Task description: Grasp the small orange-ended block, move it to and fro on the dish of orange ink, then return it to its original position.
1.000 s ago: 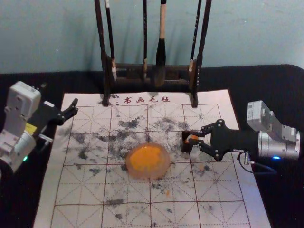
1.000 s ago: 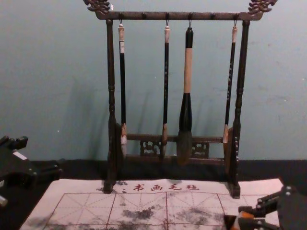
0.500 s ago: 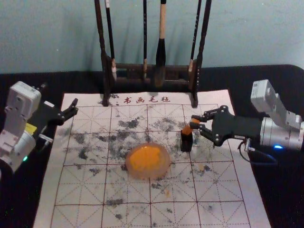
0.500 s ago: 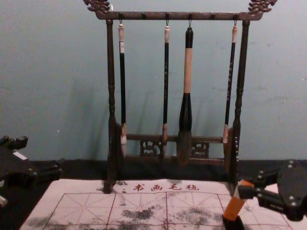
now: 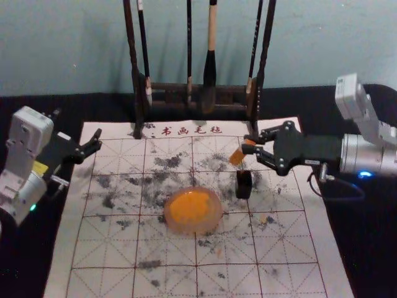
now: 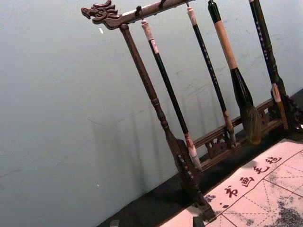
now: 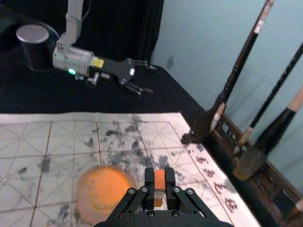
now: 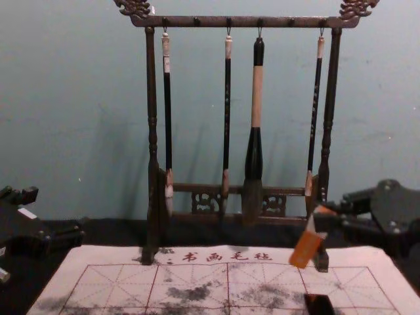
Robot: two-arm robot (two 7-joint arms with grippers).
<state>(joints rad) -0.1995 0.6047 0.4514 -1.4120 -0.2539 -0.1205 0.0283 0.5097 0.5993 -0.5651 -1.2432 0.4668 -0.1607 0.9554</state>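
My right gripper (image 5: 250, 144), at the right in the head view, is shut on the orange block (image 5: 237, 156) and holds it tilted above the mat. In the chest view the block (image 8: 305, 247) hangs clear of the small black holder (image 8: 319, 304). That holder (image 5: 244, 184) stands on the mat just right of the dish of orange ink (image 5: 214, 221). From the right wrist view, the block (image 7: 159, 179) sits between the fingertips of my right gripper (image 7: 160, 182). My left gripper (image 5: 95, 143) is parked open at the left edge of the mat.
A dark wooden rack (image 5: 177, 89) with several hanging brushes stands behind the far edge of the ink-stained mat (image 5: 105, 248). Black cloth (image 5: 62, 107) surrounds the mat, and a wall rises behind the rack.
The right gripper has risen, drawing the orange block up out of the black holder. The holder has stayed on the mat, and the left arm is still.
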